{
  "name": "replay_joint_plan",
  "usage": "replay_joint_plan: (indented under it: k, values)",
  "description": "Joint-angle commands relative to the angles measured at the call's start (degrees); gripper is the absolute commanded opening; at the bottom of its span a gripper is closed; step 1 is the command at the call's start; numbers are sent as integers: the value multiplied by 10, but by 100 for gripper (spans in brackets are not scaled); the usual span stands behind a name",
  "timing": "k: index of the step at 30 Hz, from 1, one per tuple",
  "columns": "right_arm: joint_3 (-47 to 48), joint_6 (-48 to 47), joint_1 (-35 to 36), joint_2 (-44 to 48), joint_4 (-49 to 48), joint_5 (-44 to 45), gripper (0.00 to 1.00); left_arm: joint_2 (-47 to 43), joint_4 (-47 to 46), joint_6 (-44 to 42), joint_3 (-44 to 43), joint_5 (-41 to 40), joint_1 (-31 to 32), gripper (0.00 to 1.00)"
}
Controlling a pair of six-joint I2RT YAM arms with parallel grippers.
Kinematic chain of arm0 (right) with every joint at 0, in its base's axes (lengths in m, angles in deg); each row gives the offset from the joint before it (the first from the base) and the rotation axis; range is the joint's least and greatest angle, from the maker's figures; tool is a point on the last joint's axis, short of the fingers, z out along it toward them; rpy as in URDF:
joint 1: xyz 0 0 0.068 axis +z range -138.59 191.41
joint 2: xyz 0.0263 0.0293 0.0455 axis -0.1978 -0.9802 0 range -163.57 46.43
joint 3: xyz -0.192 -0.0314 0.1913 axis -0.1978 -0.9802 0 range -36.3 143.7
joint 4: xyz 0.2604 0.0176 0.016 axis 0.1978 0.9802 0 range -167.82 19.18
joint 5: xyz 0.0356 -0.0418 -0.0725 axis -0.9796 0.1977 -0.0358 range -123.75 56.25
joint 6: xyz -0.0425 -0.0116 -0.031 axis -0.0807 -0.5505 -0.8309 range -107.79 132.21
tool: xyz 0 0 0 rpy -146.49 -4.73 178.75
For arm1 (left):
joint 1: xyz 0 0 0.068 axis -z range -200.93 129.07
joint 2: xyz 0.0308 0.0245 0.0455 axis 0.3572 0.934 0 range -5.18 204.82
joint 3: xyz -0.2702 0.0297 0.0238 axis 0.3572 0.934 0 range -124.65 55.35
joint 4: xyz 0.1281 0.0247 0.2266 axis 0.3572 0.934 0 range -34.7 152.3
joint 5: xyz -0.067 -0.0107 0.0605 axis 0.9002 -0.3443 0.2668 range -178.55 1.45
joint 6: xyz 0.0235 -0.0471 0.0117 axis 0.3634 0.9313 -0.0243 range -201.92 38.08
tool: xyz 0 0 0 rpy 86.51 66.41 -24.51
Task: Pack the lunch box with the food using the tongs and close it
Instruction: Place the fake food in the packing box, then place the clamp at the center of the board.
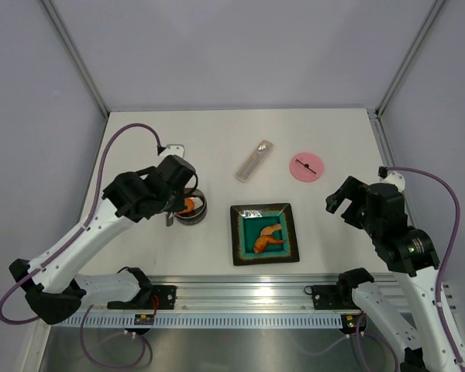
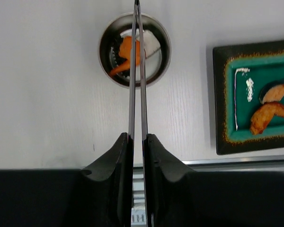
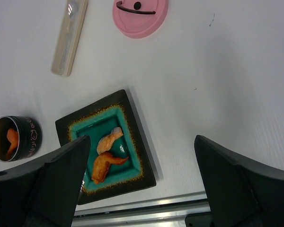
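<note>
My left gripper (image 2: 137, 137) is shut on the tongs (image 2: 132, 94), whose two thin arms are squeezed nearly together. They run out over the lunch box (image 2: 103, 59) to the top edge of the left wrist view. Nothing shows between the arms. The steel tin holds an orange piece (image 2: 125, 51), a white piece (image 2: 152, 45) and something dark. Two more orange pieces of food (image 3: 106, 161) lie on the teal plate (image 3: 132, 118). The pink lid (image 1: 306, 167) with its black handle lies flat at the back right. My right gripper (image 3: 142, 138) hangs open and empty above the table, right of the plate.
A long translucent case (image 1: 253, 160) with a silvery utensil inside lies behind the plate (image 1: 236, 232), left of the lid. The lunch box (image 1: 204, 211) stands just left of the plate. The metal rail runs along the near table edge.
</note>
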Motion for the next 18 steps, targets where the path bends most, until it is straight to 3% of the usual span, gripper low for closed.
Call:
replay_joint_plan:
  k: [1, 6, 11, 18]
  values:
    - [-3, 5, 0, -1, -16, -16, 99, 5, -41, -51, -45, -36, -56, 4]
    - [-8, 5, 0, -2, -17, -18, 99, 30, -98, -131, -55, -15, -208, 3]
    - [-4, 7, 0, -8, -20, -19, 99, 59, -219, -179, -18, 41, -342, 1]
    - [3, 6, 0, -1, -11, -14, 99, 138, -361, -205, 41, 71, -419, 7]
